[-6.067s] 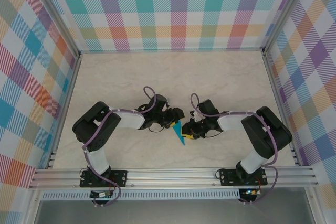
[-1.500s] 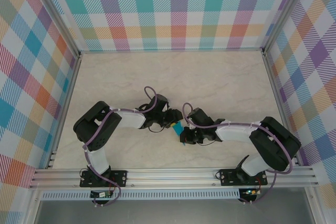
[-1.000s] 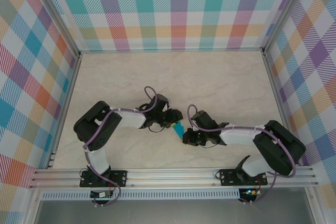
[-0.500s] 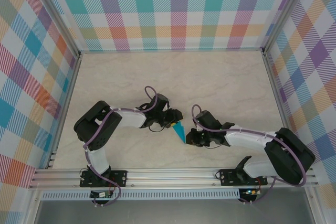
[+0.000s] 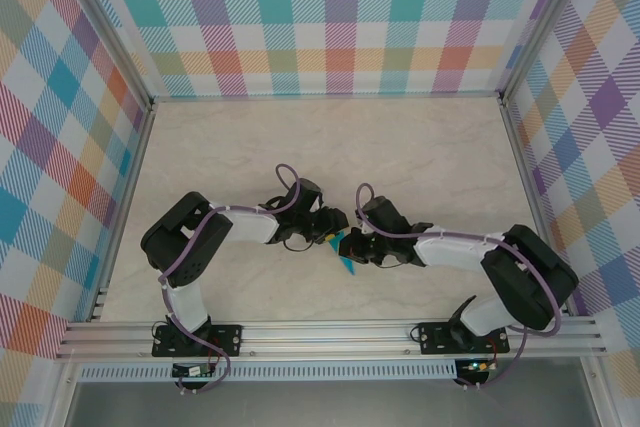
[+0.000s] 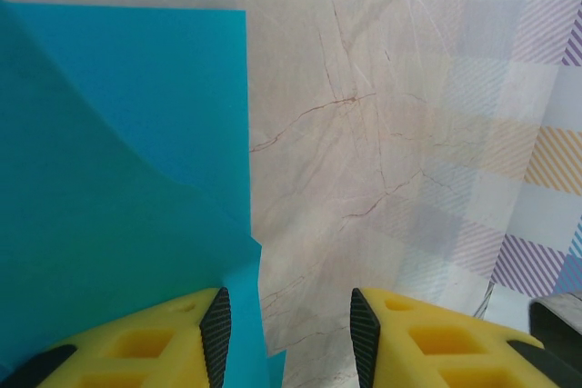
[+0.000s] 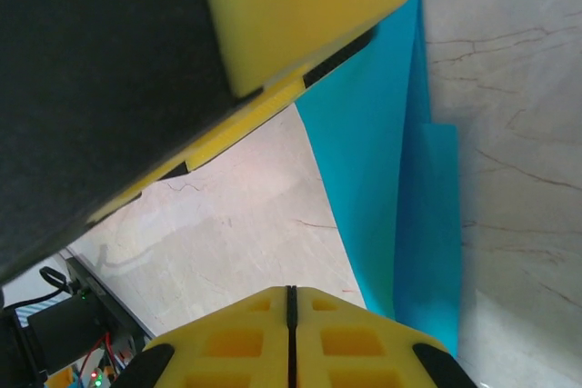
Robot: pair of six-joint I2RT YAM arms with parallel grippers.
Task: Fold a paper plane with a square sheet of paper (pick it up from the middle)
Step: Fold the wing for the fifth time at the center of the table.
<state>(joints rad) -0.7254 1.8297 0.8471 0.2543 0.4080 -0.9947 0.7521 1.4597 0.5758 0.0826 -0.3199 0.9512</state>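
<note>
A folded teal square sheet of paper (image 5: pixel 345 258) lies flat on the marble surface (image 5: pixel 330 147), in the middle of its near half, with its pointed end toward the near edge. The left jaws stand apart at the paper's far end. One yellow finger (image 6: pixel 136 347) is over the paper and the other is over bare surface beside it. The right jaws are pressed together, their fingers (image 7: pixel 236 343) reaching in from the right, just beside the paper's edge. Whether they touch it cannot be told.
</note>
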